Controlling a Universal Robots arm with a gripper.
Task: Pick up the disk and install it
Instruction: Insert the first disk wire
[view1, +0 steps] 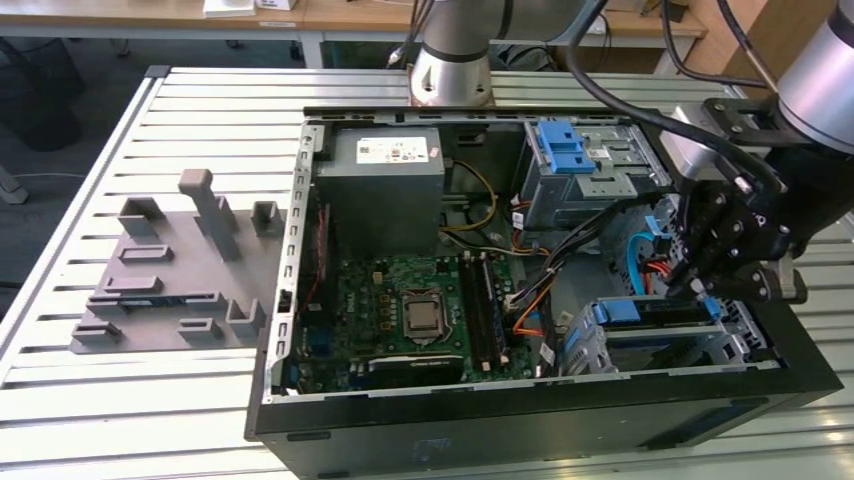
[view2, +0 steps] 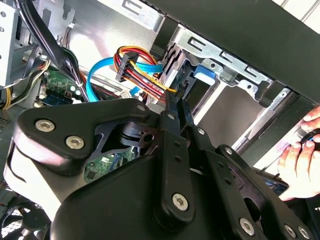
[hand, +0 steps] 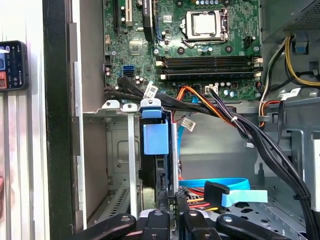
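Disk (hand: 156, 137) seated upright in bay, gripper (hand: 172, 200) clamping it.

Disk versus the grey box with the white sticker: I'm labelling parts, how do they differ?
The disk is slim and blue-railed, the grey box far bulkier and white-stickered. The disk sits in the drive cage at the end effector; the grey box lies across the case. Both are inside it.
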